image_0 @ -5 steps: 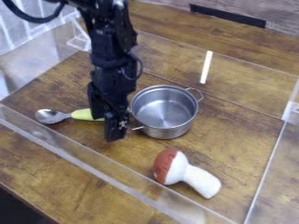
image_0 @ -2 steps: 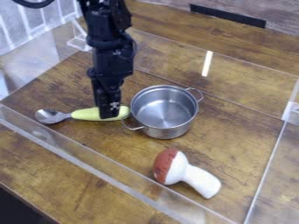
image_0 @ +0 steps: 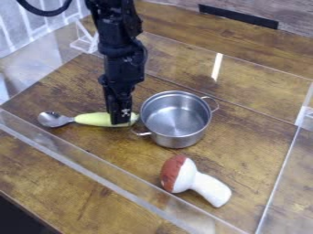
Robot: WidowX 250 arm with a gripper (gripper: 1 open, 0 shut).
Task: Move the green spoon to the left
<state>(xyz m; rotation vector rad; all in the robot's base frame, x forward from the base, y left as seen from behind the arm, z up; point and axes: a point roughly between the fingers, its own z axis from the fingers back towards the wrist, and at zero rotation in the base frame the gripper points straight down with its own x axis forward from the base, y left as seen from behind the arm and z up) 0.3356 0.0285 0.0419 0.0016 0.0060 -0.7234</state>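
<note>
A: Where is the green spoon (image_0: 88,119)?

B: Flat on the wooden table (image_0: 244,137), just left of the steel pot (image_0: 177,119). Its shiny bowl points away from the pot and the handle's near end almost reaches the pot's side.

A: And the gripper (image_0: 119,116)?

B: Pointing straight down over the handle end nearest the pot. The fingertips sit at the handle, seemingly either side of it. I cannot tell how wide the jaws stand, or whether they have already pinched it; the dark fingers merge there.

A: How should it handle?

B: I'd judge it light and stiff: a chunky plastic handle, a metal bowl. The handle is the place to grip, as it is thick and less slick than the bowl. Held near one end, it may pivot or drag its bowl on the wood.

A: Anything in the way?

B: The toy mushroom (image_0: 191,178) lies well apart, on the pot's near side.
</note>
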